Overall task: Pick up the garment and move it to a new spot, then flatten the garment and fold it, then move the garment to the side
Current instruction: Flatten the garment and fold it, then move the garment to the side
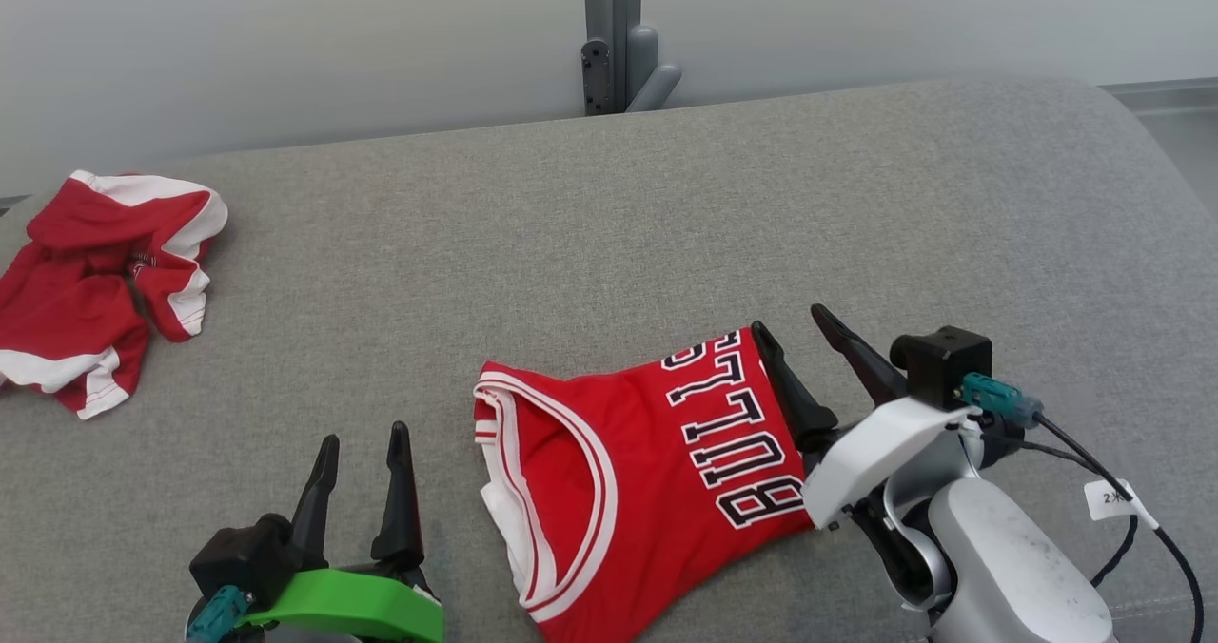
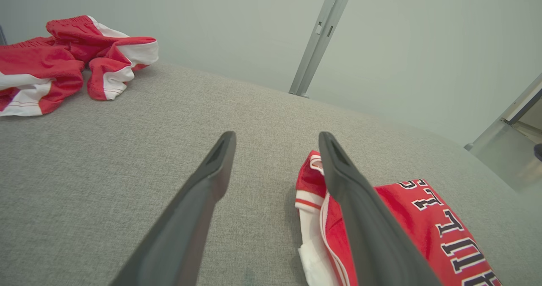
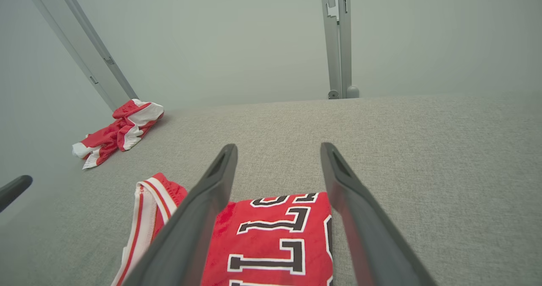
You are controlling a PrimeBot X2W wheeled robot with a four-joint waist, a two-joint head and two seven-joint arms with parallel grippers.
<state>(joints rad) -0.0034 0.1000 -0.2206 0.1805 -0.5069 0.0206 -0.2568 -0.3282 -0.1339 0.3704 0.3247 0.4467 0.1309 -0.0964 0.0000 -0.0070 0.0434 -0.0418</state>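
While the folded red jersey (image 1: 647, 472) lies on the near side of the grey cushion (image 1: 666, 224), we note both sets of jaws spread wide and empty. The left gripper (image 1: 363, 434) is just left of the collar and the right gripper (image 1: 790, 321) is at the lettered edge. Crumpled red shorts (image 1: 95, 282) lie well apart, far left.

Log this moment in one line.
jersey: folded; left gripper: open, empty; right gripper: open, empty, at jersey edge; other red garment: crumpled, far left
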